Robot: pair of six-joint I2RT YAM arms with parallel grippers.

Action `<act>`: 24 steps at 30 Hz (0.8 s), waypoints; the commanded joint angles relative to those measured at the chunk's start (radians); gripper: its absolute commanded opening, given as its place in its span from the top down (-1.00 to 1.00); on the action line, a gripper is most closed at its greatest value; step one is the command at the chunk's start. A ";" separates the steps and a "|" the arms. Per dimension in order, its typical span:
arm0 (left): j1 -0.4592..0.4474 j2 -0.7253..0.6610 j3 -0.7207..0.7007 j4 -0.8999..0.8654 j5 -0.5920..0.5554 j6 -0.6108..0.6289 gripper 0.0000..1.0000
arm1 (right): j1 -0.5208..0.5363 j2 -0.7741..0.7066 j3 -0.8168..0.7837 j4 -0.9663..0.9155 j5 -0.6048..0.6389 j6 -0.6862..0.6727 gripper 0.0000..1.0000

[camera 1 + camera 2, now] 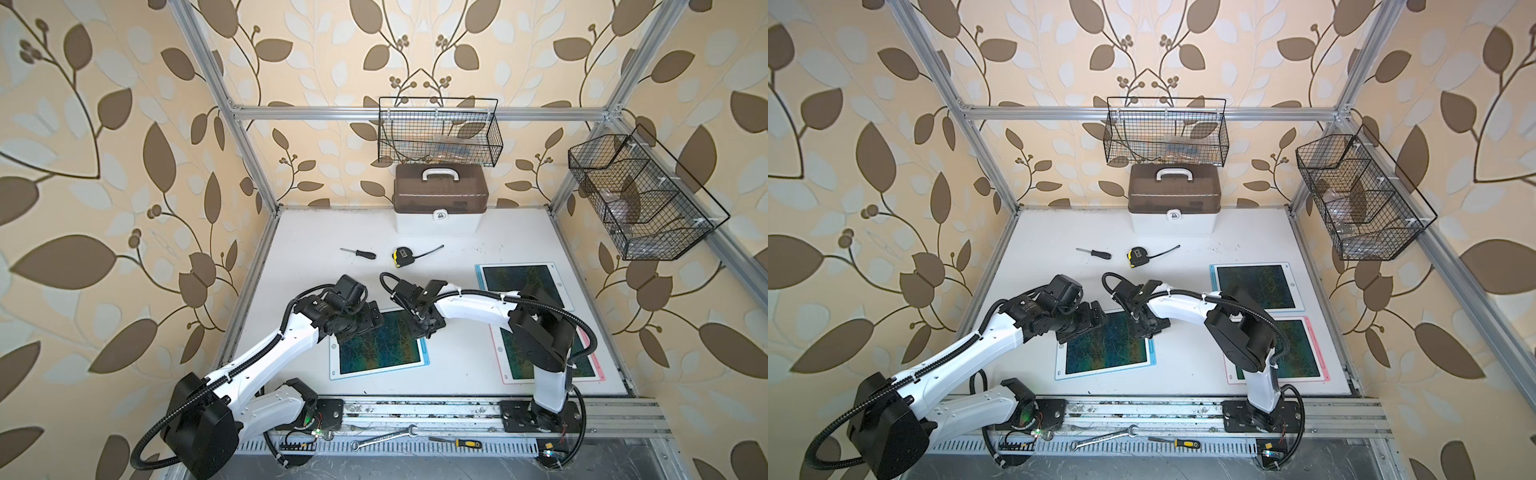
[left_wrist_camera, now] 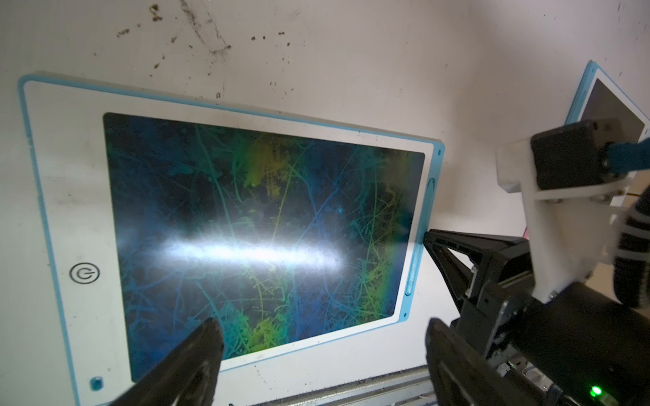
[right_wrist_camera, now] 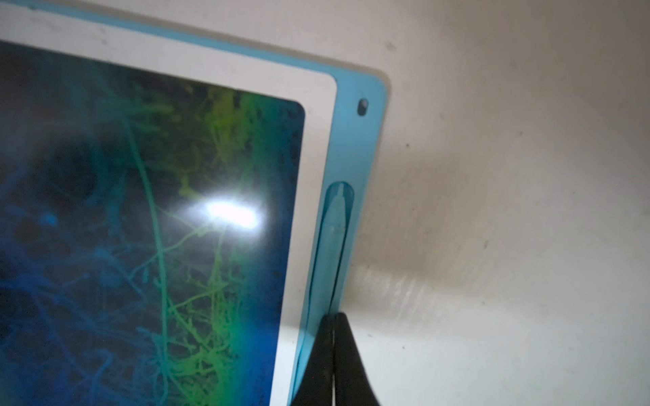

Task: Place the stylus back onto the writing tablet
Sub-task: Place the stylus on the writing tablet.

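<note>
The writing tablet, blue-framed with a dark scribbled screen, lies flat on the white table in both top views. The light blue stylus lies in the slot along the tablet's blue side edge. My right gripper is shut, its tips together and resting on the slot over the stylus, with nothing between them. In the left wrist view the stylus shows in the same edge of the tablet. My left gripper hangs open over the tablet's other end, holding nothing.
A second blue tablet and a pink-framed one lie to the right, partly under my right arm. A screwdriver, a tape measure and a brown-lidded box sit further back. Wire baskets hang on the frame.
</note>
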 commanded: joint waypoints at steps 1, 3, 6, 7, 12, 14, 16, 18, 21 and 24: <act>0.012 -0.023 -0.003 -0.017 -0.023 -0.003 -0.82 | 0.003 -0.028 0.026 0.003 -0.007 0.021 0.82; 0.012 -0.021 -0.001 -0.018 -0.023 -0.004 -0.82 | 0.003 -0.032 0.027 0.004 -0.007 0.023 0.78; 0.012 -0.021 0.001 -0.020 -0.023 -0.001 -0.82 | 0.000 -0.039 0.027 0.006 -0.005 0.030 0.72; 0.012 -0.020 0.002 -0.021 -0.023 -0.001 -0.82 | -0.001 -0.042 0.027 0.007 -0.005 0.031 0.70; 0.013 -0.015 0.005 -0.021 -0.023 0.000 -0.82 | -0.001 -0.039 0.027 0.016 -0.015 0.031 0.75; 0.013 -0.015 0.005 -0.022 -0.023 0.000 -0.82 | -0.001 -0.033 0.021 0.020 -0.022 0.031 0.80; 0.013 -0.015 0.005 -0.021 -0.023 0.000 -0.82 | -0.003 -0.030 0.014 0.026 -0.027 0.031 0.85; 0.012 -0.015 0.006 -0.023 -0.023 0.000 -0.82 | -0.007 -0.026 0.008 0.031 -0.031 0.031 0.89; 0.012 -0.017 0.004 -0.023 -0.025 0.000 -0.82 | -0.010 -0.016 0.005 0.039 -0.037 0.028 0.94; 0.013 -0.018 0.001 -0.023 -0.024 0.000 -0.82 | -0.011 -0.002 0.005 0.039 -0.042 0.023 0.98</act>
